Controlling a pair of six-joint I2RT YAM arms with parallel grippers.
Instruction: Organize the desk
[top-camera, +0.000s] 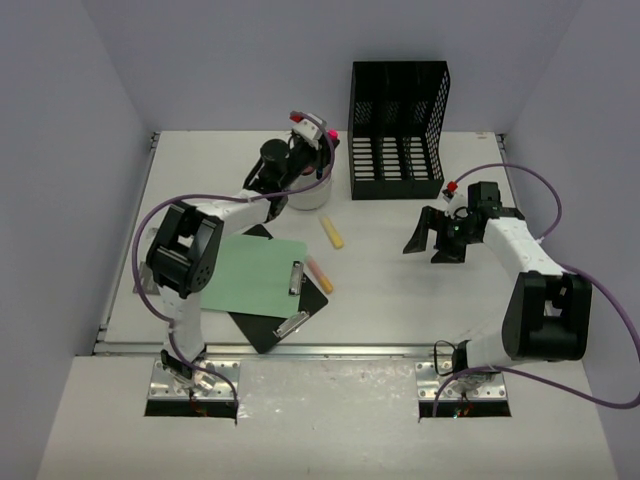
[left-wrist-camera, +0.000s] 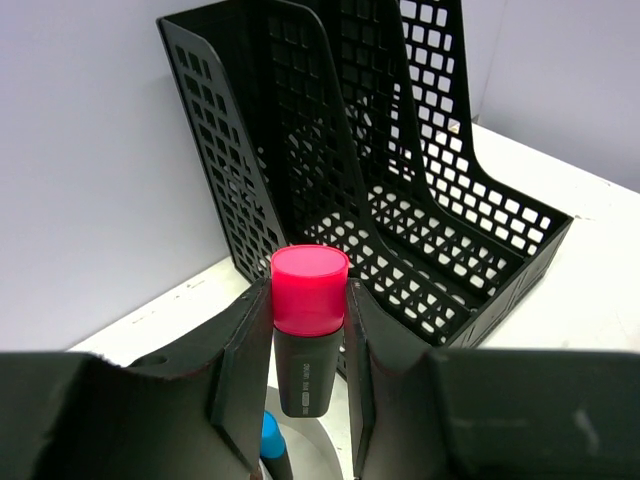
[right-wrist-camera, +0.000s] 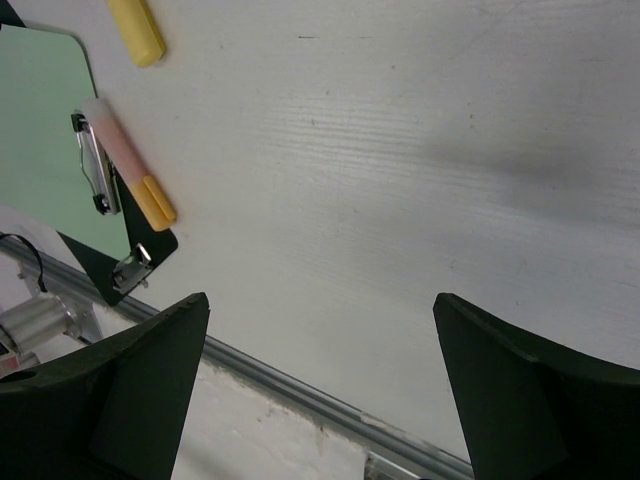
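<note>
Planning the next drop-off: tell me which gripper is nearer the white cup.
Left. The left gripper hangs right over the white cup, clamping a pink-capped marker. The right gripper hovers open over bare desk, well off to the cup's right.

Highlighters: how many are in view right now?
4. A pink-capped one in the left gripper over the cup, a blue-capped one inside that cup, a yellow one loose on the desk, an orange-capped one beside the green clipboard. The cup may hide more.
</note>
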